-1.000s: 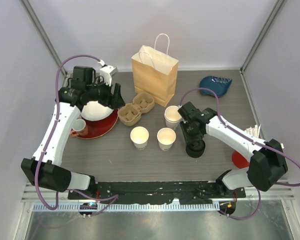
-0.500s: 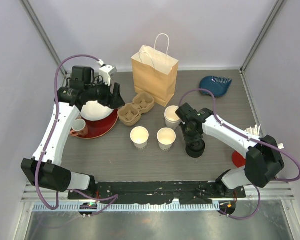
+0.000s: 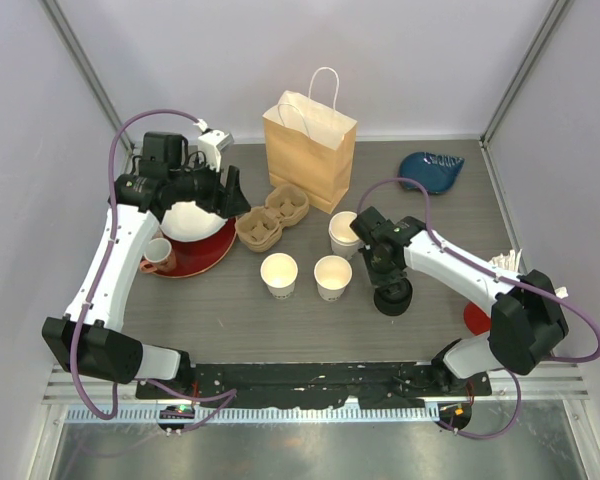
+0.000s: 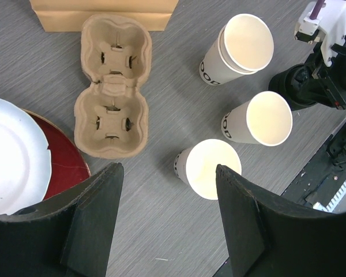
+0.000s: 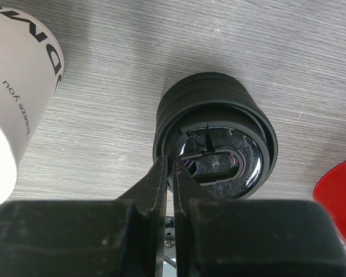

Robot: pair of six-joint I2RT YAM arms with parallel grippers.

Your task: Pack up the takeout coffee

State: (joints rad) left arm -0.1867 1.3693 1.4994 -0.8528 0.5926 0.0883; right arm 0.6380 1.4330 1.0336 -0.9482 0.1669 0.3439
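The right gripper (image 5: 173, 170) is pinched narrowly on the lid stack's (image 5: 219, 109) rim; a paper cup (image 5: 17, 104) is seen just left.

Bright, even overhead light is seen; soft shadows are cast beside the cups (image 3: 280, 272). Glare is caught inside the black lids (image 5: 219, 164), right gripper (image 5: 172, 166) blurred.

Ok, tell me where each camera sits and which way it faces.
Top external: above, behind the bases, facing down at the table; left arm, right arm show.
Left wrist: high, facing down at the cup carrier and paper cups; open left fingers at bottom.
Right wrist: low, facing down at the stack of black lids; right fingers pinch its rim.
Shared: carrier and cups, in top external and left wrist.
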